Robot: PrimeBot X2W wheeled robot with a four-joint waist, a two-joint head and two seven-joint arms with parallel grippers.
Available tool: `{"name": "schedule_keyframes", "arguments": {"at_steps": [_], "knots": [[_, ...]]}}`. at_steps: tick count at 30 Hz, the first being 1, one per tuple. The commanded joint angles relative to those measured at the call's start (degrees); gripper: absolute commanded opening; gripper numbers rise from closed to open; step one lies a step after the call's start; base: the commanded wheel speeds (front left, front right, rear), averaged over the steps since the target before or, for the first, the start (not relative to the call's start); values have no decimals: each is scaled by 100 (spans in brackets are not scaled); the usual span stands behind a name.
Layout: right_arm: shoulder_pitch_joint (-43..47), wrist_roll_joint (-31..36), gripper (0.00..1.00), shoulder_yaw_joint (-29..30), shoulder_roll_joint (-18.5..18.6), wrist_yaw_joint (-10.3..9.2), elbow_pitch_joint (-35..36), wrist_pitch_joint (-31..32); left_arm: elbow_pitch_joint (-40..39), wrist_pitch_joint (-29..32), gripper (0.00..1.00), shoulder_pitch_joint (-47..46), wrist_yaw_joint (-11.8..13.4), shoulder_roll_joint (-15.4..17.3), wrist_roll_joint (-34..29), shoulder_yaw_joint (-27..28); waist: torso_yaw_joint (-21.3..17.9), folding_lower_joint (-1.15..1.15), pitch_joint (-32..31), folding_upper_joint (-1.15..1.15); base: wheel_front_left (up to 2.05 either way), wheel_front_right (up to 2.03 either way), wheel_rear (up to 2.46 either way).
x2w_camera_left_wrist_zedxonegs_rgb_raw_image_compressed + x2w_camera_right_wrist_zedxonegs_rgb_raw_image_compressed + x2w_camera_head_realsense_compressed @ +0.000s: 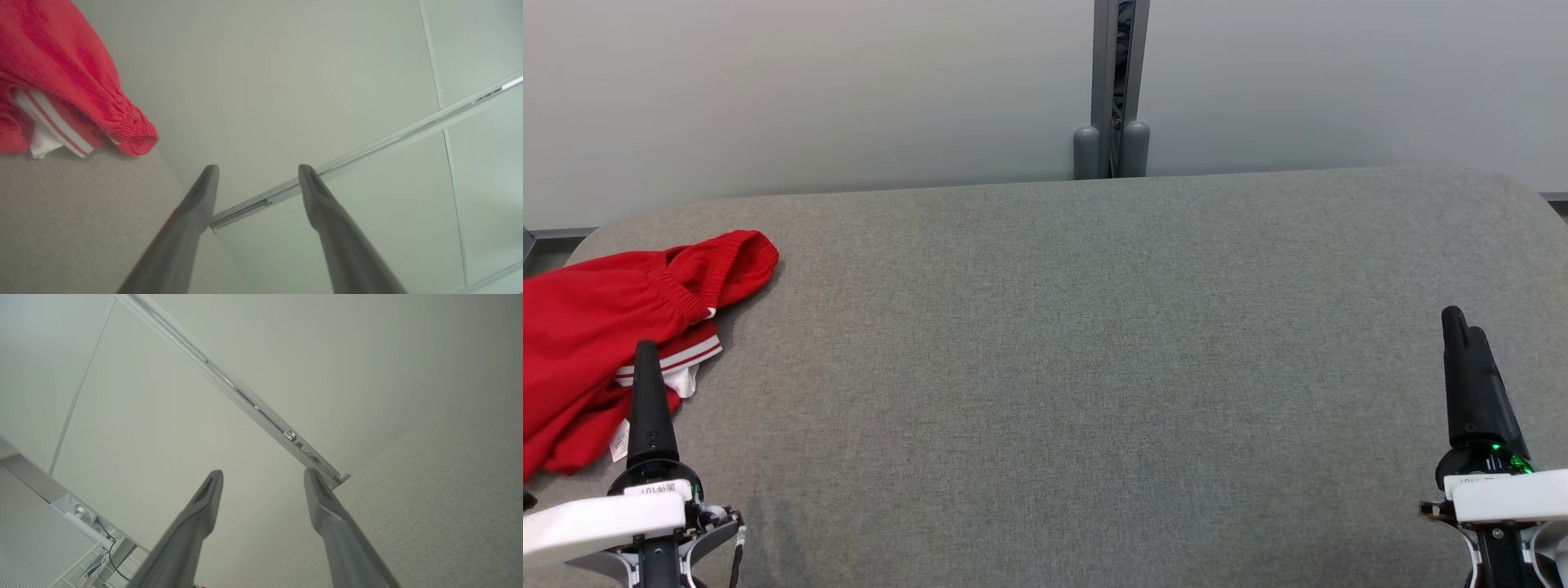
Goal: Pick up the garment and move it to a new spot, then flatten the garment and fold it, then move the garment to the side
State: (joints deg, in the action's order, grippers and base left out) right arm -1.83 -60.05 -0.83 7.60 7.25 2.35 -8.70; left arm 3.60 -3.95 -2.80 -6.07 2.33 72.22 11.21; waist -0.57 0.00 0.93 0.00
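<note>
Red garment (596, 327) bunched at the counter's (1094, 367) far-left edge, just beside my left end effector (257, 171). Both empty, fingers apart; right end effector (263, 475) is well away. I'd pinch the elastic hem (743, 245) with the left and lift clear before carrying it to centre.

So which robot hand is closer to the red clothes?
Left. The left gripper sits right beside the red garment, open, not holding it. The right gripper is far off at the table's other end.
</note>
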Motion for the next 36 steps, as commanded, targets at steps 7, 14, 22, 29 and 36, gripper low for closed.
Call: {"name": "schedule_keyframes", "arguments": {"at_steps": [7, 14, 22, 29, 36], "knots": [[-183, 1031, 100, 51, -19, 26, 335, -115, -491, -137, 100, -195, 160, 41, -707, -43, -10, 0, 21, 0, 0, 0, 0], [-210, 1971, 100, -17, -79, 27, 417, -187, -918, -272, 100, -126, 474, 46, -1756, -446, -24, 0, 58, 0, 0, 0, 0], [-229, 2695, 100, -3, -137, 29, 223, -260, -1080, -399, 100, -68, 734, 48, -2812, -1013, -33, 0, 98, 0, 0, 0, 0], [-273, 3311, 100, -39, -173, 31, 68, -317, -870, -504, 100, -26, 975, 50, -3754, -1458, -48, 0, 124, 0, 0, 0, 0], [-297, 3739, 100, -35, -210, 32, -108, -360, -555, -587, 100, -3, 1111, 53, -4471, -1797, -65, 0, 131, 0, 0, 0, 0]]}}
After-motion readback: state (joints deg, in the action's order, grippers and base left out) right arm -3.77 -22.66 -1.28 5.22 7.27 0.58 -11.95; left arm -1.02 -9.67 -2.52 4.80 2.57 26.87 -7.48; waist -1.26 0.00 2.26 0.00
